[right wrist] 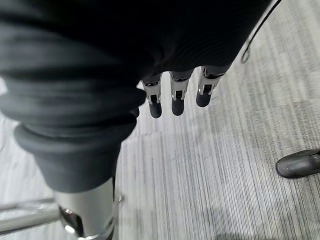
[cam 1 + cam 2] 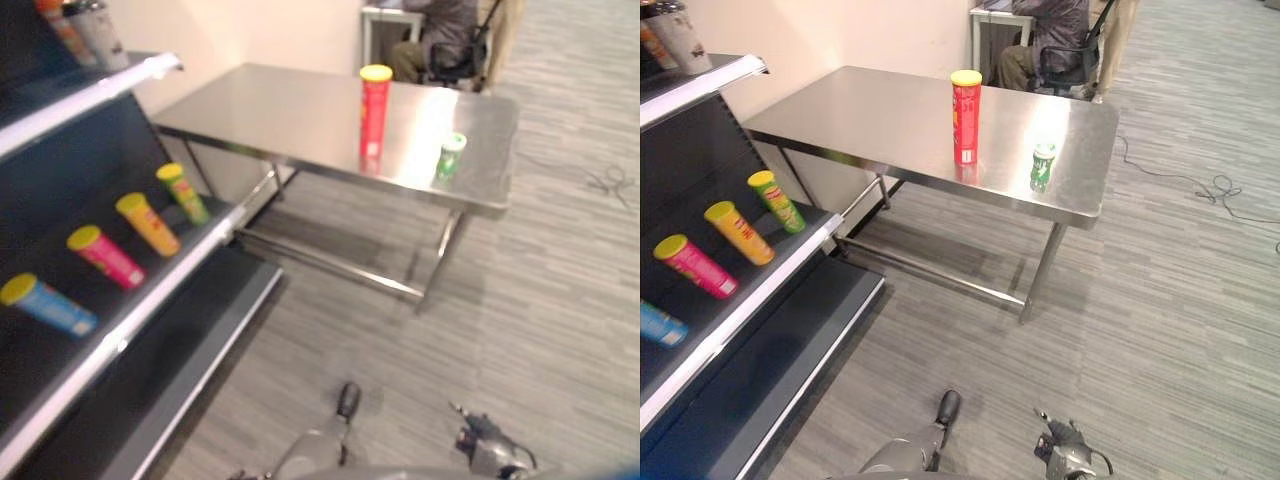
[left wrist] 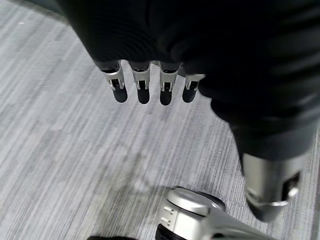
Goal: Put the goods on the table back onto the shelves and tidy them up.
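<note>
Your red tube (image 2: pixel 965 117) stands upright on the steel table (image 2: pixel 870 115), a green can (image 2: pixel 1042 165) near it. Four tubes (image 2: pixel 737 232) stand on the shelf (image 2: pixel 752 300). Left hand (image 3: pixel 150 85) and right hand (image 1: pixel 175 95) hang loose-fingered, holding nothing, over the floor.

a seated person (image 2: pixel 1045 35) on a black chair (image 2: pixel 1077 62) beyond the table, grey plank floor (image 2: pixel 1160 300)

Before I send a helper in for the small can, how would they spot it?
Find the steel table beside the shelves. Two things stand on it, toward its end away from the shelves. The small can is the short green one near the front edge, beside the tall red tube with a yellow lid.
</note>
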Available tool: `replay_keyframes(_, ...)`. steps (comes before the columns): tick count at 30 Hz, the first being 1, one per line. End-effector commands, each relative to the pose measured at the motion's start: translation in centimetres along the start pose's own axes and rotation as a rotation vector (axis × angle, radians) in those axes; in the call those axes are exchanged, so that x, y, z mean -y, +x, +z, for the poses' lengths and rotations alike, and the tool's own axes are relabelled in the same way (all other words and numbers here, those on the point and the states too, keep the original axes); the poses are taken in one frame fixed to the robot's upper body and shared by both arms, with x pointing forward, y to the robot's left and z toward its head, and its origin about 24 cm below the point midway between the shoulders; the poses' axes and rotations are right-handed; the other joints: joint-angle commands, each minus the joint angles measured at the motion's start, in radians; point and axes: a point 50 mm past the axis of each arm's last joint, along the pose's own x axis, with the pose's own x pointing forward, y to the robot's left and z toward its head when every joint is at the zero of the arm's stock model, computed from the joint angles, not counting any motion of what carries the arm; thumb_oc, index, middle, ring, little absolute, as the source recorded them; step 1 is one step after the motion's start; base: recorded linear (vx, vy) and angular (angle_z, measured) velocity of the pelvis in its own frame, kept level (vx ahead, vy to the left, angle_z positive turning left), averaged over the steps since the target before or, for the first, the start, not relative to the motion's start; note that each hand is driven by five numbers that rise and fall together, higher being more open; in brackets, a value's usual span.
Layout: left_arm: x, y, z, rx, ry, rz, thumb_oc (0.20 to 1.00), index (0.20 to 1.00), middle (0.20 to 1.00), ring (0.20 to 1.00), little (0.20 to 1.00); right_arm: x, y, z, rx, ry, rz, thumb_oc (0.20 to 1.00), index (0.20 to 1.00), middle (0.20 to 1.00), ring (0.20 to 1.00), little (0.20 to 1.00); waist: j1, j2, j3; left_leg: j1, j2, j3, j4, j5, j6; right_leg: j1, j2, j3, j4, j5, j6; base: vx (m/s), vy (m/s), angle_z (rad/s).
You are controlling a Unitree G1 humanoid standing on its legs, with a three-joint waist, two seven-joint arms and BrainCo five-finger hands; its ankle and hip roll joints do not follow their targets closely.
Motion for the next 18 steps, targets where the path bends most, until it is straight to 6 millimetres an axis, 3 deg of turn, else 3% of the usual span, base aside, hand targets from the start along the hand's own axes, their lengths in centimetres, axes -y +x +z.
replay_keyframes(1,-0.1,-0.1,-1.0,-0.048,-0.031,0.009,1.0,1.0,1.0,1.0,1.0,-0.4,-0.3,-1.5,-0.024,-0.068,0.036,1.0,1.0,1.0,1.0,1.0,0.066,0.016,-0.019,-0.019,-0.033,0.001,-0.006,0.106,0.033,-0.008,0.018,0.02,0.043,0.002,0.06,0.39,0.312,-1.2)
replay_keyframes(3,-0.4,-0.2,-1.4,-0.058,-0.025,0.018,1.0,1.0,1.0,1.0,1.0,-0.2,-0.4,-2.0,-0.039,-0.07,0.029,1.0,1.0,1.0,1.0,1.0,0.067,0.008,-0.032,-0.001,-0.033,0.004,-0.004,0.119,0.035,-0.001,-0.003,0.017,0.055,-0.002,0.066,0.32,0.266,-0.73)
replay_keyframes(4,-0.6,-0.2,-1.7,-0.071,0.002,0.025,1.0,1.0,1.0,1.0,1.0,0.2,-0.5,-3.0,-0.072,-0.092,0.028,1.0,1.0,1.0,1.0,1.0,0.06,-0.011,-0.063,0.044,-0.033,0.018,-0.012,0.097,0.047,-0.024,-0.038,0.013,0.118,0.019,0.095,0.38,0.3,-0.39)
replay_keyframes(6,-1.0,-0.1,-1.4,-0.057,0.03,0.034,1.0,1.0,1.0,1.0,1.0,-0.2,-0.6,-3.1,-0.069,-0.122,0.051,1.0,1.0,1.0,1.0,1.0,0.055,-0.02,-0.083,0.091,-0.034,0.032,-0.015,0.069,0.062,-0.074,-0.077,-0.009,0.236,0.065,0.135,0.37,0.317,-0.42)
replay_keyframes(8,-1.2,0.0,-0.4,-0.022,0.048,0.039,1.0,1.0,1.0,1.0,1.0,-0.2,-0.6,-3.0,-0.067,-0.126,0.05,1.0,1.0,1.0,1.0,1.0,0.036,-0.018,-0.073,0.144,-0.047,0.029,-0.015,0.04,0.091,-0.158,-0.12,-0.04,0.412,0.165,0.153,0.22,0.291,-0.48)
replay_keyframes(11,-1.6,0.2,1.0,0.018,0.076,0.045,1.0,1.0,1.0,1.0,1.0,-0.1,-0.6,-3.1,-0.08,-0.132,0.036,1.0,1.0,1.0,1.0,1.0,0.006,0.016,-0.056,0.207,-0.047,0.03,-0.015,-0.005,0.131,-0.259,-0.183,-0.108,0.664,0.285,0.144,0.17,0.328,-0.3)
replay_keyframes(13,-1.9,0.2,1.6,0.034,0.115,0.049,1.0,1.0,1.0,1.0,1.0,-0.5,-0.7,-3.4,-0.084,-0.142,0.053,1.0,1.0,1.0,1.0,1.0,-0.017,0.043,-0.045,0.247,-0.034,0.025,-0.015,-0.028,0.144,-0.33,-0.213,-0.142,0.778,0.269,0.13,0.15,0.245,0.02)
replay_keyframes(15,-1.9,0.2,1.9,0.044,0.119,0.046,1.0,1.0,1.0,1.0,1.0,-0.5,-0.7,-3.6,-0.086,-0.134,0.056,1.0,1.0,1.0,1.0,1.0,-0.025,0.044,-0.044,0.258,-0.031,0.028,-0.015,-0.038,0.145,-0.355,-0.223,-0.156,0.786,0.233,0.125,0.13,0.084,0.13)
replay_keyframes(16,-1.9,0.3,2.3,0.059,0.115,0.047,1.0,1.0,1.0,1.0,1.0,-0.4,-0.7,-3.6,-0.084,-0.119,0.052,1.0,1.0,1.0,1.0,1.0,-0.032,0.044,-0.039,0.269,-0.022,0.033,-0.015,-0.048,0.137,-0.371,-0.218,-0.175,0.734,0.193,0.116,0.2,0.009,0.28)
replay_keyframes(18,-1.8,0.3,3.5,0.097,0.113,0.049,1.0,1.0,1.0,1.0,1.0,0.0,-0.5,-2.8,-0.065,-0.089,0.029,1.0,1.0,1.0,1.0,1.0,-0.046,0.038,-0.03,0.272,-0.012,0.037,-0.015,-0.061,0.121,-0.374,-0.191,-0.203,0.513,0.143,0.122,0.17,-0.083,0.52)
